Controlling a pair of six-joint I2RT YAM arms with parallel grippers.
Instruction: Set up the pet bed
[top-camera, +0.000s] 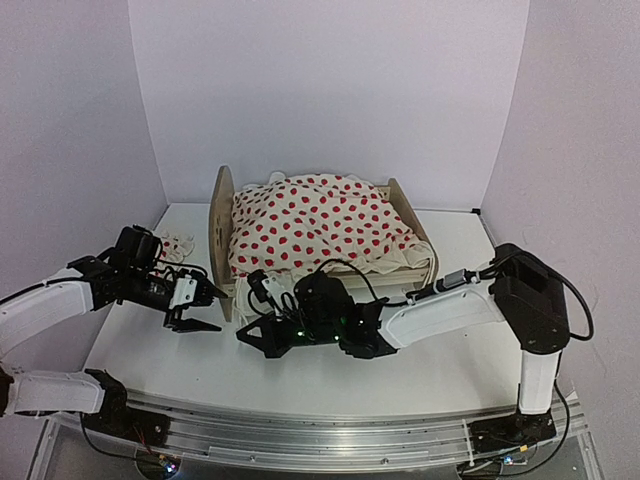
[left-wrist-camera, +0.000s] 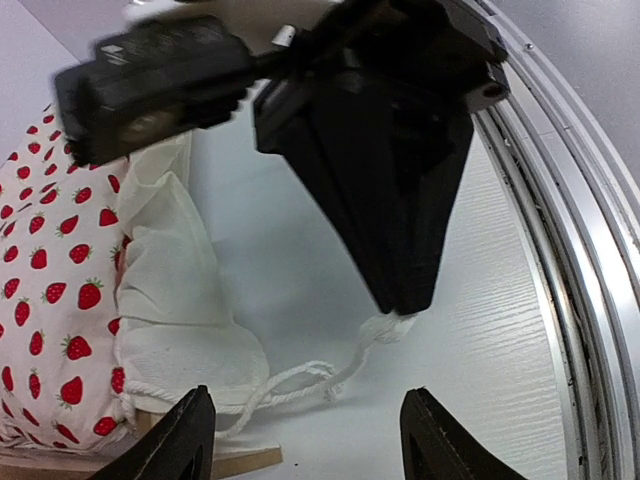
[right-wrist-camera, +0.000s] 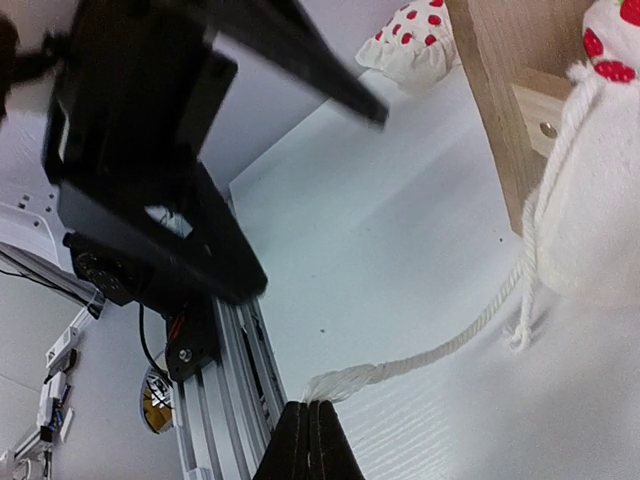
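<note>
On a white desk (top-camera: 150, 370), the pet bed (top-camera: 222, 230) is set just beyond both pincers. The right pincer (right-wrist-camera: 308, 445) is clamped on a cord (right-wrist-camera: 440, 345), while the left pincer (top-camera: 192, 322) is parted. The blanket (top-camera: 320, 225) could be dragged askew by any pull.

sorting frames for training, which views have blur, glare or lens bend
Top external: evenly lit and sharp, only soft shadows under the arms on the table, no glare. Left wrist: right arm housing near the lens is smeared, strawberry blanket crisp, rail bows from the wide lens. Right wrist: left arm dark and blurred up close, cord sharp.
</note>
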